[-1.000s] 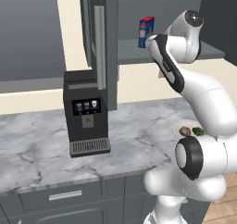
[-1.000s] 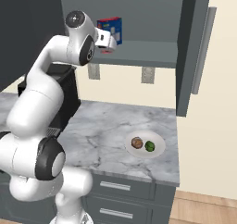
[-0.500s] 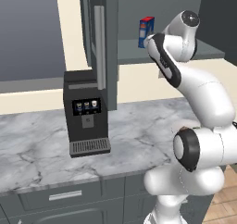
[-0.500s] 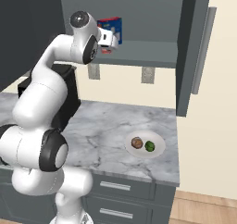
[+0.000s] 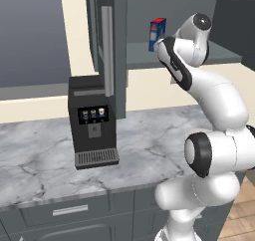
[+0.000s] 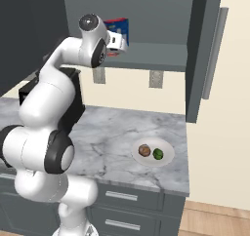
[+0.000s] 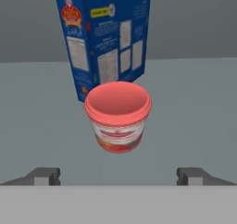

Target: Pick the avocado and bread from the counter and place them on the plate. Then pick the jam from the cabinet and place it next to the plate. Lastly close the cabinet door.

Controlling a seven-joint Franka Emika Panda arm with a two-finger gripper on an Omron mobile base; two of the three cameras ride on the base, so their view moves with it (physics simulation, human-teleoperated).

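Observation:
In the hand view the jam (image 7: 118, 116), a squat red jar, stands on the cabinet shelf (image 7: 199, 102) straight ahead of my gripper (image 7: 118, 176). The gripper is open, its fingertips (image 7: 44, 174) wide apart and short of the jar, with nothing between them. On the counter (image 6: 107, 132) the pale plate (image 6: 146, 163) holds the brown bread (image 6: 144, 150) and the green avocado (image 6: 158, 154) side by side. The cabinet door (image 6: 197, 49) hangs open.
A tall blue-and-red box (image 7: 104, 38) stands right behind the jam, also seen as the box (image 5: 157, 33) on the shelf. A black coffee machine (image 5: 92, 130) sits on the counter at the left. The other open cabinet door (image 5: 107, 36) hangs above it.
The arm has reached a little higher and further toward the cabinet shelf. The jaws have stayed open, and the plate with its food has not moved.

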